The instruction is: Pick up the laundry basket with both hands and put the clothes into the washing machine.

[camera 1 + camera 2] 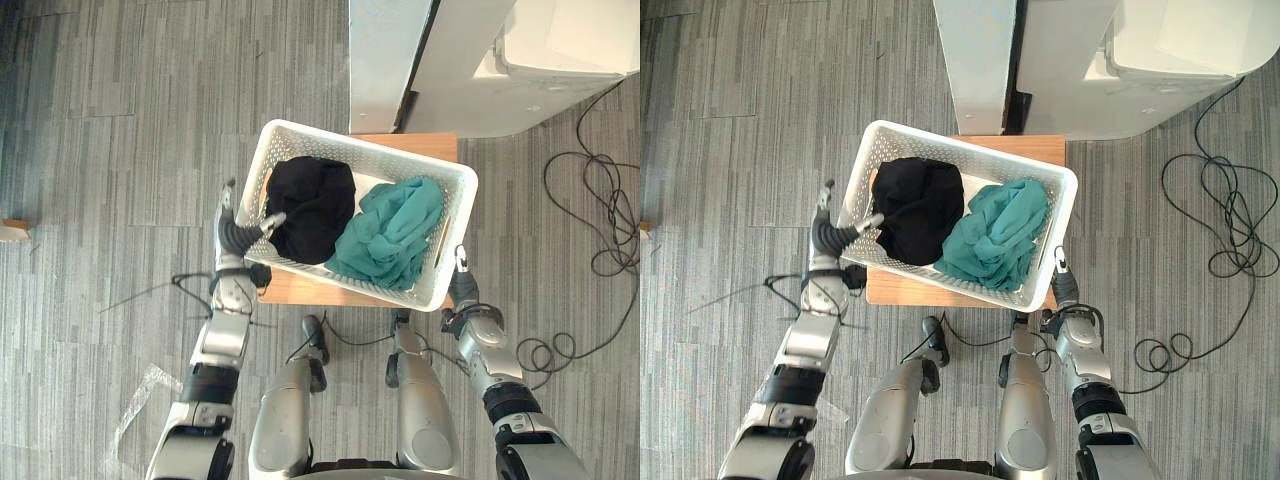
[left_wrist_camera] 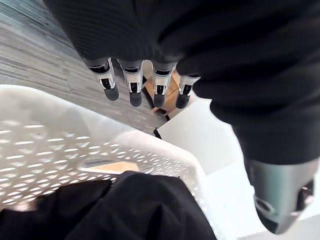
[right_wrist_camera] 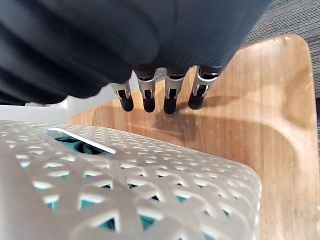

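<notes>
– What lies on the left of the frame?

– Grey striped carpet [image 1: 120, 150] fills that side, with a scrap of clear plastic [image 1: 140, 400] at the lower left.

– And the left hand [image 1: 236, 238]?

– It is left of centre, at the left wall of the laundry basket [image 1: 370, 150]. Its fingers [image 2: 134, 85] stand straight outside the wall and its thumb [image 2: 280, 200] reaches over the rim, so the hand is spread, not closed.

– Where is the basket?

– In the middle of the frame, sitting askew on a small wooden table [image 1: 300, 290] whose edge shows below and above it. A black garment [image 1: 312, 205] fills its left half and a teal garment [image 1: 395, 232] its right half, the two touching.

– The right hand [image 1: 462, 285]?

– Just beside the basket's lower right corner. Its fingers [image 3: 170, 97] are straight, over the wooden top beside the lattice wall, curled round nothing.

– And further up?

– A white panel [image 1: 385, 60] at the top centre, and the white washing machine [image 1: 570, 40] in the upper right corner, on the same carpet.
</notes>
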